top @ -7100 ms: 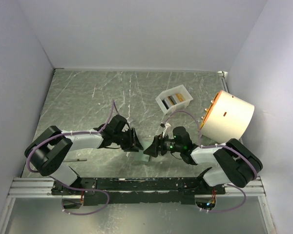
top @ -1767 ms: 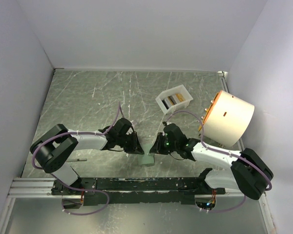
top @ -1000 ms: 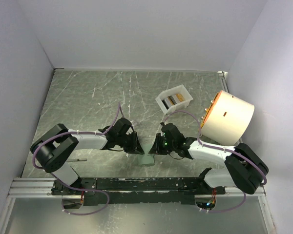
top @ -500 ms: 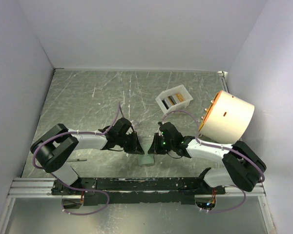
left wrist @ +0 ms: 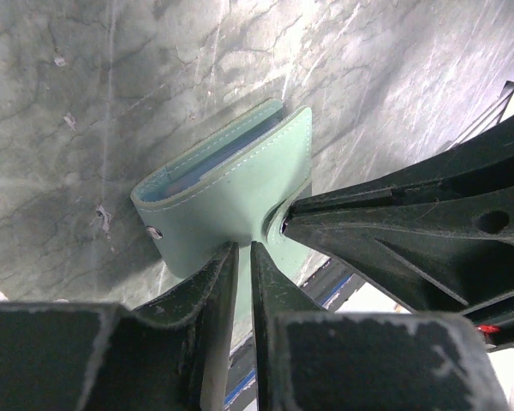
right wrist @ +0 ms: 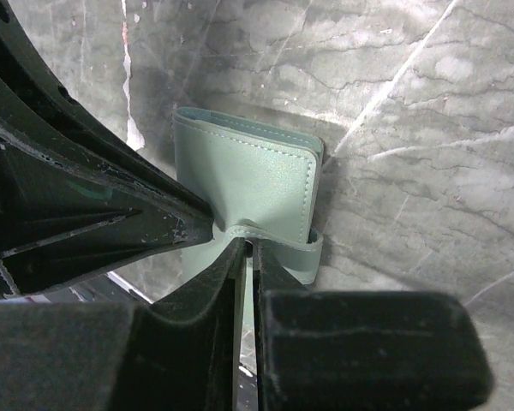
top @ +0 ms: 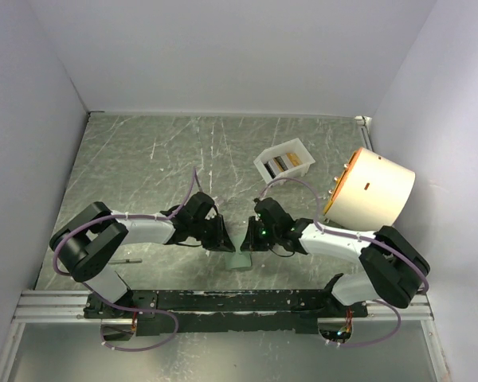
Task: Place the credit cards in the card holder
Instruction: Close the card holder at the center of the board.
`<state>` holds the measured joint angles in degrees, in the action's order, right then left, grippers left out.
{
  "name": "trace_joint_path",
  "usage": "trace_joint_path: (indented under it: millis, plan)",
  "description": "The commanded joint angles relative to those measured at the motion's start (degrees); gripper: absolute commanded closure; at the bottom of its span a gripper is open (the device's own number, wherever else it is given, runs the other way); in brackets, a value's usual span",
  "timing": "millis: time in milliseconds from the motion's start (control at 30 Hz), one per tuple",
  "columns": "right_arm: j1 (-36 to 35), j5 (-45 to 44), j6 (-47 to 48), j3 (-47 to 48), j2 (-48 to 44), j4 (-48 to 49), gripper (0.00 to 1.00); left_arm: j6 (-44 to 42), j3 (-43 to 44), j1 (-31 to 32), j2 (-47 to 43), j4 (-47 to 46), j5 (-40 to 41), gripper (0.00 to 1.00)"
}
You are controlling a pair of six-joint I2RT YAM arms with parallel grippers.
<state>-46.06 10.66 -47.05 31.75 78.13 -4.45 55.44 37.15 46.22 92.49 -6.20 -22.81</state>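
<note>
The sage-green card holder (top: 239, 257) lies folded near the table's front middle, between both arms. My left gripper (top: 222, 239) is shut against its face; in the left wrist view the jaws (left wrist: 244, 250) press on the green cover (left wrist: 231, 184) beside the snap button (left wrist: 153, 232). My right gripper (top: 248, 239) meets it from the other side, and in the right wrist view it (right wrist: 249, 246) is shut on the card holder's (right wrist: 244, 175) strap (right wrist: 284, 236). The credit cards (top: 280, 164), gold and dark, stand on edge in a white tray (top: 297, 149) farther back.
A large cream cylinder (top: 372, 192) lies on its side at the right, close to the right arm's elbow. White walls close in the table on three sides. A metal rail (top: 223, 301) runs along the near edge.
The right arm has slid a little to the left and its jaws have narrowed on the strap. The left arm and the card holder have stayed put.
</note>
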Motion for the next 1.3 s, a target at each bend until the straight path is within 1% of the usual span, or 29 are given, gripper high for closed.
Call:
trace_joint_path:
  millis: [0,100,267,400,533,633,833,1000,1100,1133,1167,1200,1233,1267]
  plan:
    - [-2.2,-2.5,1.7,0.7,2.2,-4.1,0.94,-0.8,0.7,-0.1,1.5,0.2,0.9,0.76]
    - [-3.1,-4.1,1.4,0.6,3.4,-5.6,0.95,-0.3,0.3,-0.1,2.2,-1.3,0.0,0.76]
    - [-4.7,-8.8,1.6,1.2,5.4,-9.7,0.95,-0.4,0.2,-0.1,1.9,-0.8,0.9,0.75]
    - [-6.0,-10.1,1.5,2.0,8.1,-11.2,0.96,0.0,-0.1,-0.1,2.0,-1.0,0.7,0.76]
    - [-7.7,-12.4,0.8,2.9,8.9,-12.8,0.96,0.3,0.1,-0.1,0.2,-0.3,1.2,0.75]
    - [-7.9,-12.9,1.0,4.0,7.6,-12.7,0.96,-0.4,1.6,-0.1,-2.5,2.9,2.7,0.67]
    - [-7.8,-18.9,3.2,14.9,2.0,-18.2,0.92,-3.2,8.1,-0.2,-11.9,15.7,11.6,0.59]
    - [-7.8,-24.0,3.0,19.7,-6.9,-20.4,0.81,-5.0,12.3,-0.2,-22.4,24.2,16.7,0.45]
    - [-7.9,-26.1,3.4,21.6,-12.5,-21.0,0.70,-6.4,16.0,-0.2,-28.3,29.8,19.8,0.26]
    - [-7.8,-26.7,3.6,22.0,-14.2,-21.3,0.66,-7.1,17.3,-0.2,-29.9,31.5,20.9,0.20]
    - [-7.9,-27.3,3.9,22.3,-15.8,-21.4,0.61,-7.8,18.9,-0.2,-31.6,33.1,21.9,0.12]
    - [-7.9,-27.9,3.9,22.6,-17.1,-21.7,0.52,-8.5,19.9,-0.2,-33.1,34.5,22.7,0.05]
    - [-7.8,-28.8,4.0,23.0,-18.5,-22.2,0.43,-9.4,20.9,-0.2,-34.4,35.7,23.2,0.02]
    - [-7.8,-29.7,3.9,23.6,-19.5,-23.2,0.35,-10.4,21.8,-0.2,-35.7,36.8,23.9,0.01]
